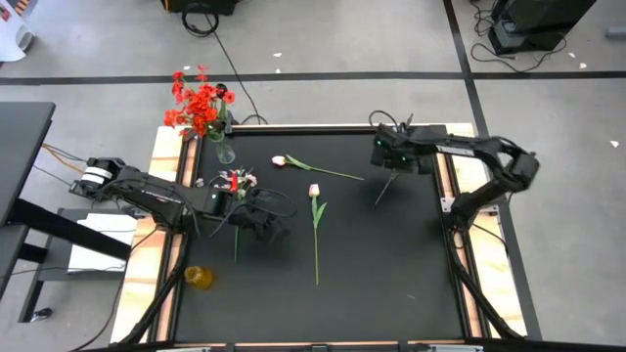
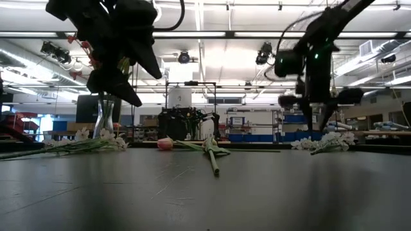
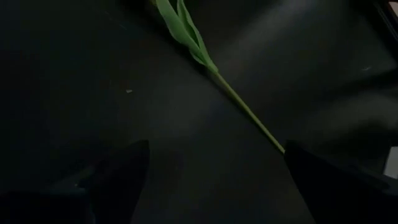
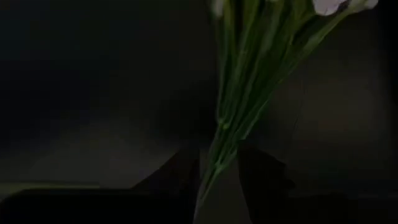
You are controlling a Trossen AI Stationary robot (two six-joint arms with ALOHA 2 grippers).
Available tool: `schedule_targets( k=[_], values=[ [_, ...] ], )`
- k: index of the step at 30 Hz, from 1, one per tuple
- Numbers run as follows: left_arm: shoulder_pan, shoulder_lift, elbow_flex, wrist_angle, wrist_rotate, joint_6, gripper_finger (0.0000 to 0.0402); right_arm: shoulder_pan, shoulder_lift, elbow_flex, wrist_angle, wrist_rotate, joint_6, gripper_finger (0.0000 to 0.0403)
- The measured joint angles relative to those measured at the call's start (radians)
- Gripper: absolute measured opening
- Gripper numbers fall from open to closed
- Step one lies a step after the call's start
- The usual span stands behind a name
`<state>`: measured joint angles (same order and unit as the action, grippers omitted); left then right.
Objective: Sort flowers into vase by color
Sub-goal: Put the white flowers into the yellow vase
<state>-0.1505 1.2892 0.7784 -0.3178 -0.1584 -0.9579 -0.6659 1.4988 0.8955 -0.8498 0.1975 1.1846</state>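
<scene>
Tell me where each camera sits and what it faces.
High: overhead, straight down on the black table; both arms show.
Low: table height, level across; both grippers hang from above.
Left wrist: past the open left gripper at a tulip stem.
Right wrist: the right gripper around the white spray.
Shared: high and low both see the middle tulip.

I am working in a big lab: long ceiling lights (image 2: 212, 33), cables (image 1: 210, 24) on the grey floor (image 1: 323, 39), machines (image 2: 186, 122) far behind.
</scene>
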Motion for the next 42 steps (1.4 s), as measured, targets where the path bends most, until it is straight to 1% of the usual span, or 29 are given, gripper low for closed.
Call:
schedule_targets(
  k=[4,7,11,14,18,20,23,26,28,30,32,35,38,42],
  values=[
    [0.004,0.000,0.000,0.001,0.000,-0.038,0.0379,-0.086,0.097,0.000,-0.012,-0.042,0.015,0.0119],
    [0.004,0.000,0.000,0.004,-0.001,-0.059,0.0379,-0.117,0.149,0.000,-0.018,-0.072,-0.005,0.0119],
    [0.004,0.000,0.000,0.004,-0.007,-0.063,0.0379,-0.132,0.182,0.002,0.011,-0.064,-0.039,0.0119],
    [0.004,0.000,0.000,0.004,-0.014,-0.070,0.0379,-0.137,0.180,0.000,0.037,-0.057,-0.052,0.0118],
    [0.004,0.000,0.000,0.008,-0.020,-0.078,0.0379,-0.137,0.181,-0.002,0.122,0.003,-0.098,0.0116],
    [0.004,0.000,0.000,0.008,-0.020,-0.080,0.0379,-0.137,0.184,0.000,0.130,0.005,-0.122,0.0105],
    [0.004,0.000,0.000,0.008,-0.021,-0.087,0.0379,-0.131,0.183,-0.001,0.146,-0.019,-0.162,0.0073],
    [0.004,0.000,0.000,0.008,-0.026,-0.109,0.0379,-0.110,0.182,-0.001,0.162,-0.034,-0.175,0.0028],
    [0.004,0.000,0.000,0.010,-0.027,-0.114,0.0379,-0.087,0.180,-0.001,0.169,-0.044,-0.182,0.0013],
    [0.004,0.000,0.000,0.014,-0.027,-0.115,0.0379,-0.060,0.174,-0.001,0.177,-0.074,-0.185,0.0015],
    [0.004,0.000,0.000,0.015,-0.027,-0.115,0.0379,-0.031,0.155,-0.002,0.203,-0.144,-0.179,0.0019],
    [0.004,0.000,0.000,0.015,-0.026,-0.113,0.0379,0.017,0.100,-0.002,0.251,-0.187,-0.159,0.0013],
    [0.001,0.000,0.000,0.020,-0.026,-0.103,0.0379,0.083,0.026,-0.002,0.338,-0.182,-0.164,0.0009],
    [0.001,0.000,0.000,0.079,-0.023,-0.062,0.0379,0.190,-0.076,-0.002,0.498,-0.191,-0.239,0.0009]
  ],
)
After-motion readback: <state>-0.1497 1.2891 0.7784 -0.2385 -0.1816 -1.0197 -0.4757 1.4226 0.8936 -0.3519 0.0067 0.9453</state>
